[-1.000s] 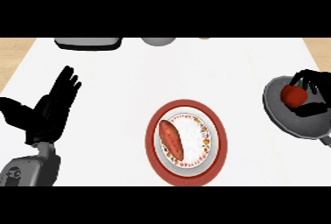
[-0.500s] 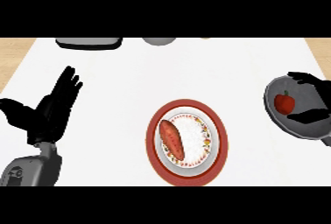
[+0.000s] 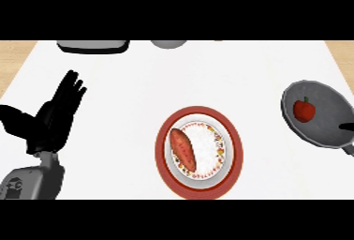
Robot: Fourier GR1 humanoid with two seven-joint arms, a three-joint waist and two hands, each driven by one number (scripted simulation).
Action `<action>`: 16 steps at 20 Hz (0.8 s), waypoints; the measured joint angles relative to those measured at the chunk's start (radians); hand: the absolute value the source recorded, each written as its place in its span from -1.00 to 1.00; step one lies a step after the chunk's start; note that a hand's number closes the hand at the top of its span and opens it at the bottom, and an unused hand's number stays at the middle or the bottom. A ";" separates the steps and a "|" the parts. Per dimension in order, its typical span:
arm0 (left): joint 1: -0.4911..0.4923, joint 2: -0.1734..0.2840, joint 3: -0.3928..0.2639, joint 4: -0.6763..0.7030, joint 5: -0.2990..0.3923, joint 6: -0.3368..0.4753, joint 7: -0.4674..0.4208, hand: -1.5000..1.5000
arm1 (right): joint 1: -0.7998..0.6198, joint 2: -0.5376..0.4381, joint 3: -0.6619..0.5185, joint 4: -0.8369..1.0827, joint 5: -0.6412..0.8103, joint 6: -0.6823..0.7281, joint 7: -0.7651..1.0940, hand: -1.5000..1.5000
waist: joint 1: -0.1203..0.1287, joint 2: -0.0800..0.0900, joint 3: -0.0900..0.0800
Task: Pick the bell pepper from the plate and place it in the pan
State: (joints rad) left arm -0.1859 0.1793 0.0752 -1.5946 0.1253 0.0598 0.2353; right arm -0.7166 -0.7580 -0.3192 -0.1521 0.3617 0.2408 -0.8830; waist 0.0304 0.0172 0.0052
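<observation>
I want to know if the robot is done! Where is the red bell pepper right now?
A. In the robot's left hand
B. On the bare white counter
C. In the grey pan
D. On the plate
C. The red bell pepper sits inside the grey pan at the right, while the plate holds only an orange-red sweet potato, and the left hand is open with nothing in it.

A plate (image 3: 166,154) sits at the centre of the counter (image 3: 207,75), a sweet potato (image 3: 183,150) lying on its left half. Well to the right, a pan (image 3: 325,117) holds the bell pepper (image 3: 304,109). The left hand (image 3: 52,119) rests at the left edge. Two objects stand along the far edge.
</observation>
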 measured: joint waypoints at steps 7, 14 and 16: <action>0.001 0.001 0.010 0.011 0.002 -0.001 -0.011 0.00 | 0.053 -0.127 -0.069 0.030 -0.083 0.184 0.028 -1.00 | -0.010 0.000 0.003; 0.010 0.000 0.013 0.004 0.003 0.002 -0.004 0.00 | 0.127 -0.186 -0.081 -0.008 -0.117 0.258 0.043 -1.00 | -0.017 -0.002 0.005; 0.014 -0.006 0.009 0.004 0.000 0.004 -0.010 0.00 | 0.143 -0.193 -0.083 -0.022 -0.127 0.265 0.045 -1.00 | -0.016 -0.002 0.005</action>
State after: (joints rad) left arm -0.1720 0.1736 0.0846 -1.5904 0.1255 0.0641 0.2254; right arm -0.5739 -0.9511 -0.4025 -0.1739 0.2345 0.5054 -0.8376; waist 0.0141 0.0151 0.0106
